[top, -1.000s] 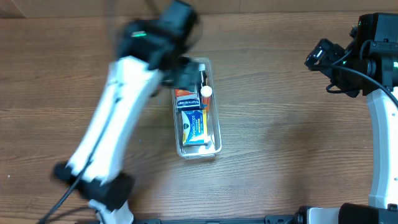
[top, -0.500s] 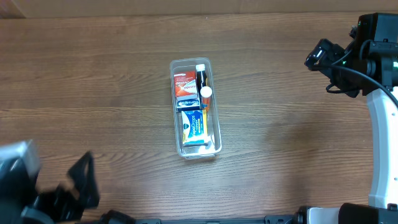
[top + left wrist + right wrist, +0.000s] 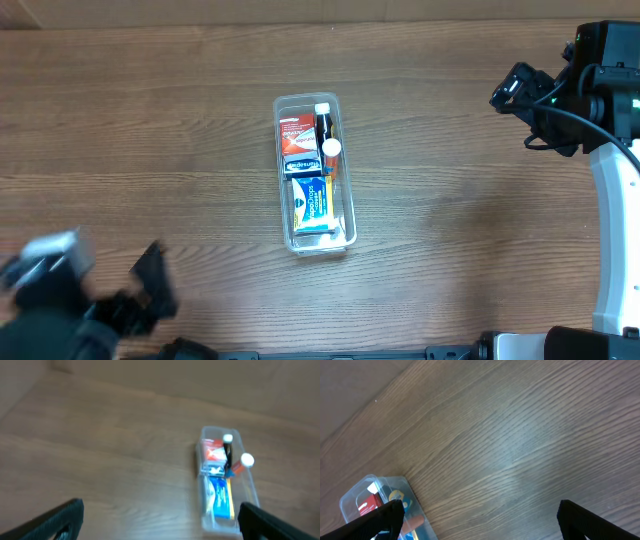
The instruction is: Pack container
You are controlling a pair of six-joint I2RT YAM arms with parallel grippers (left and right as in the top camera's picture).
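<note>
The clear plastic container [image 3: 349, 225] lies lengthwise at the table's middle. It holds a red box, a blue box, a blue-and-yellow box and a dark tube with a white cap. It also shows in the left wrist view [image 3: 250, 492] and the right wrist view [image 3: 356, 494]. My left gripper [image 3: 157, 520] is open and empty, blurred, low at the front left in the overhead view [image 3: 110, 300], well away from the container. My right gripper [image 3: 477, 520] is open and empty, raised at the far right [image 3: 535, 100].
The wooden table [image 3: 470, 230] fills the view. A pale wall or board runs along the table's far edge [image 3: 200, 12]. The right arm's white link [image 3: 615, 230] stands along the right edge.
The left arm has pulled back from over the container to the front left corner. The container and its contents have stayed put. The right arm has not moved.
</note>
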